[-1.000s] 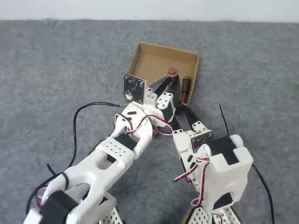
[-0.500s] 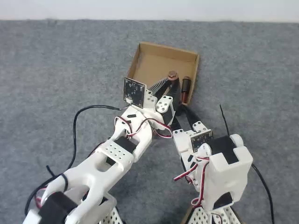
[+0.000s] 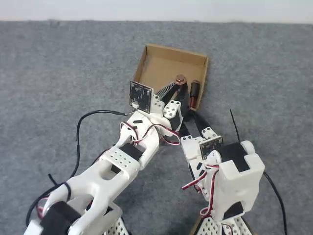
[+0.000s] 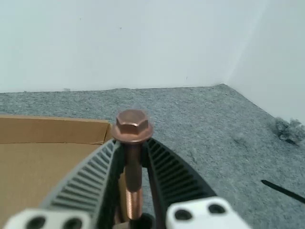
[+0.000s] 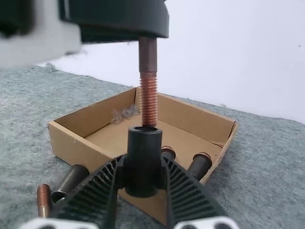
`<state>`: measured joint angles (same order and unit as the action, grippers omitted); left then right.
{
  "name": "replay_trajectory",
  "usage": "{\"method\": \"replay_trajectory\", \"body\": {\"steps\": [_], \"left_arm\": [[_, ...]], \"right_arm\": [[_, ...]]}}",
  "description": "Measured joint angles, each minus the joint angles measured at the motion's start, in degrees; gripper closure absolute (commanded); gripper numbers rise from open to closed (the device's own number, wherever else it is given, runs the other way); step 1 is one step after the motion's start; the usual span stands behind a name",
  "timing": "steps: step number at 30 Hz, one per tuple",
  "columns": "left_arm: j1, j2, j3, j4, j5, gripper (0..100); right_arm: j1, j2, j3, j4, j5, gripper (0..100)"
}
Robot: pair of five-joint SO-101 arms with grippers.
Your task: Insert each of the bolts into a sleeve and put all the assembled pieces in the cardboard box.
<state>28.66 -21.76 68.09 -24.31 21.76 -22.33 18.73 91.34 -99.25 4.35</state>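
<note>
Copper hex-head bolt [image 4: 133,128]: lower thread in plain view; tip hidden at mouth of black cylindrical sleeve [image 5: 143,160], depth unclear. Brown cardboard box [image 4: 52,130] cut off at picture's edge.

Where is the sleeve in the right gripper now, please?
In the right wrist view, the sleeve stands upright in the right gripper by the box, its mouth meeting the tip of the bolt above, in the left gripper.

High camera: fixed above and behind me, looking down over the table [image 3: 58,73]. Left wrist camera: close behind my left claw [image 4: 131,145], facing the wall [image 4: 143,43]. Right wrist camera: low, near. All three share the cardboard box [image 3: 161,63].
</note>
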Motion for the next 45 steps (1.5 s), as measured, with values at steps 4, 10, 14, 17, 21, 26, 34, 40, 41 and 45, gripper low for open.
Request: {"method": "replay_trajectory", "body": {"steps": [4, 10, 14, 17, 21, 26, 34, 40, 41, 45], "left_arm": [[0.0, 0.0, 0.0, 0.1, 0.0, 99], [0.0, -2.3, 0.2, 1.2, 0.0, 99], [0.2, -4.7, 0.2, 6.2, 0.0, 99], [0.3, -5.2, -0.7, 9.2, 0.0, 99], [0.9, -3.9, -0.7, 11.3, 0.4, 99], [1.0, -3.4, -0.7, 11.5, 0.5, 99], [1.1, -3.0, -0.8, 11.6, 0.5, 99], [1.3, 2.2, -0.8, 11.6, 0.5, 99], [1.3, 2.9, -0.9, 11.6, 0.5, 99], [1.4, 3.6, -1.6, 11.5, 0.5, 99]], "right_arm": [[0.0, 0.0, 0.0, 0.0, 0.0, 99.2], [0.0, 0.0, 0.0, 0.0, 0.0, 99.2], [-0.1, 0.0, 0.0, 0.0, 0.0, 99.2], [0.0, 0.0, 0.0, 0.0, 0.0, 99.2], [-0.3, -0.1, 0.1, -0.1, 0.0, 99.2], [0.2, -0.1, 0.1, -0.1, 0.0, 99.2], [0.4, -0.1, 0.1, -0.1, 0.0, 99.2], [0.4, 0.0, 0.1, 0.0, 0.0, 99.2], [0.4, 0.0, 0.1, 0.0, 0.0, 99.2], [1.5, 0.0, 0.0, 0.0, 0.0, 99.2]]}}
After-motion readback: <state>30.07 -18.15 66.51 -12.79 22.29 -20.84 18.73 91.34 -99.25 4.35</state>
